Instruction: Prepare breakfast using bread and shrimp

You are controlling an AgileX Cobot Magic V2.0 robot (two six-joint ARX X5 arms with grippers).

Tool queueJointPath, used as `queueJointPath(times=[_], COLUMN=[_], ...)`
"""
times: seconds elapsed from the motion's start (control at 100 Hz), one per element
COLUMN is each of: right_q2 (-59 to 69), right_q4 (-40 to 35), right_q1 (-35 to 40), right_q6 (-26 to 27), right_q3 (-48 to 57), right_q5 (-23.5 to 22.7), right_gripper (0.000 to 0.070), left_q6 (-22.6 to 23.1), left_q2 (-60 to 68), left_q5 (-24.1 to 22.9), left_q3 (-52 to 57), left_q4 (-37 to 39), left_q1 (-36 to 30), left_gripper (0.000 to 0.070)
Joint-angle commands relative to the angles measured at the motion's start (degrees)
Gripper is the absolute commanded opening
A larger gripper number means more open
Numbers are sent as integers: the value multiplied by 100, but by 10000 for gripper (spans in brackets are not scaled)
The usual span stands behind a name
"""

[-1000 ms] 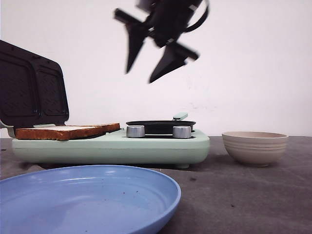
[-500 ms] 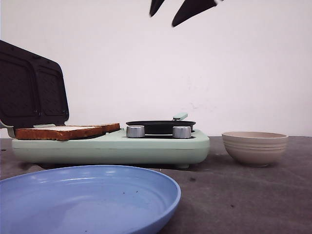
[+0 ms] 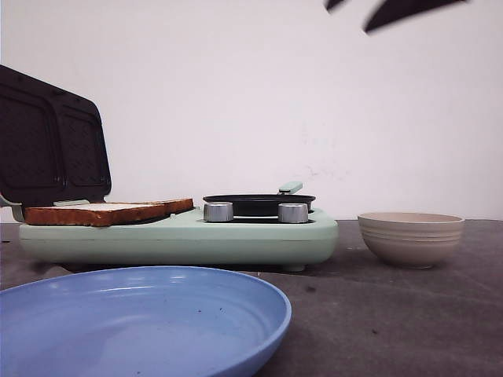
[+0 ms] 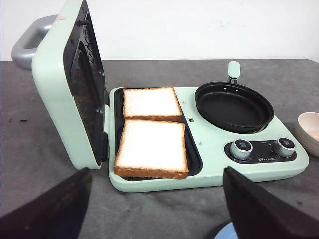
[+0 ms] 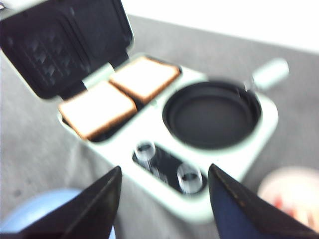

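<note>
From the front, the bread [image 3: 106,211] lies flat in the left bay of the mint-green breakfast maker [image 3: 181,236], which sits toward the table's left and far side, its dark ribbed lid [image 3: 51,141] propped open behind the slices; toasted brown crust edges and a little of the front slice's pale top show at this low angle. A blurred pair of dark fingertips [image 3: 401,9] crosses the top edge, high above the beige bowl [image 3: 411,237] and well apart from the bread, with a gap between the two tips. A blue plate [image 3: 141,322] fills the near left corner. In the left wrist view, the two square slices sit side by side, touching, pale faces up with golden crust rims, next to the black round pan [image 4: 234,106]; the left gripper [image 4: 157,204] hangs spread wide and empty. In the right wrist view, which is blurry, the same two slices lie under the raised lid, and the right gripper [image 5: 164,204] looks parted with nothing between its fingers.
</note>
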Motion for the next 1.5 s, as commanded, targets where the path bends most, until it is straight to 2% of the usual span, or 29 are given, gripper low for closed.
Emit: queueJointPath(times=[0.0,0.39,0.46,0.59,0.84,1.12,1.49], right_q2=[-199,-1338,-1421,-1434,-1429,-1429,-1429], right_q4=[109,136,140,138,155,61,-35], right_q1=[50,55,55,59,61,61,61], right_q6=[297,876,946,949,929,931,911], right_q3=[-256,-1722,-1856,-1893,-1893,-1893,-1893], right_q5=[42,199,240,254,284,280,282], right_gripper=[329,329,329,329,329,329,329], left_q6=[-15,-28,-170,-474,-667,-1526,-1606], left_q2=[2,2,2,2,2,4,184], left_q5=[4,7,7,7,9,7,-22], left_q3=[31,33,33,33,37,149,1113], left_q4=[17,33,31,39,26,179,164], left_q1=[-13,-15,-15,-15,-15,-11,160], left_gripper=[470,470,470,470,471,475,475])
